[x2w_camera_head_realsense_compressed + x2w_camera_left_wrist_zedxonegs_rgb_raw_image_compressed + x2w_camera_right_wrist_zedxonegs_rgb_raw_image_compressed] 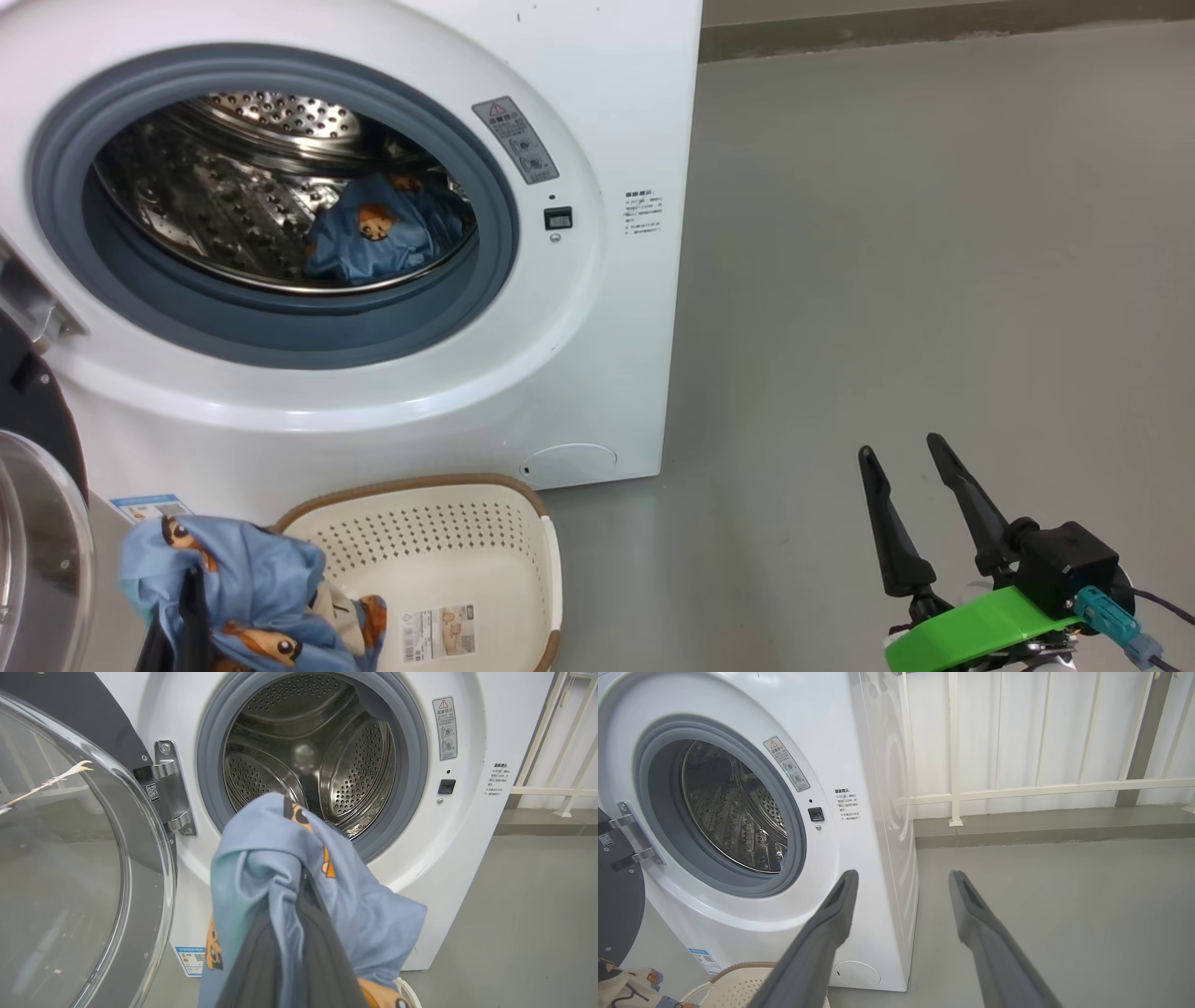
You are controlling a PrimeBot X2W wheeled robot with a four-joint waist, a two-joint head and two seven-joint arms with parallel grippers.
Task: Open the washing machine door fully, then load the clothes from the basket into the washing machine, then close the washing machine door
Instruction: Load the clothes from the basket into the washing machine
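Above the left end of the basket point(439, 546), low before the washing machine point(597, 112), hangs a bear-print garment point(257, 574), bunched and draped over the left tool point(301, 914), whose fingers are clenched on a fold of it; the cloth falls loose on both sides of the fingers, and a white part trails toward the basket's inside. A second garment point(383, 238) of the clothes lies in the steel drum, toward its right side; the rest of the basket that shows looks bare, though what sits under the hanging cloth I cannot tell. The basket stands on the floor point(887, 233) against the foot of the machine; the washing machine door point(70, 858) is swung wide on its hinge, its glass bowl just beside the held garment on the left. The right tool point(901, 446) is released, fingers spread, well apart to the right over bare floor.

Judging from this, loading is under way and the lift into the drum comes next; the pinch holds only a fold, so the cloth could slip and drop short on the floor; a trailing hem could snag on the gasket lip and later be caught by the closing door; the arm could also knock the door's bowl.
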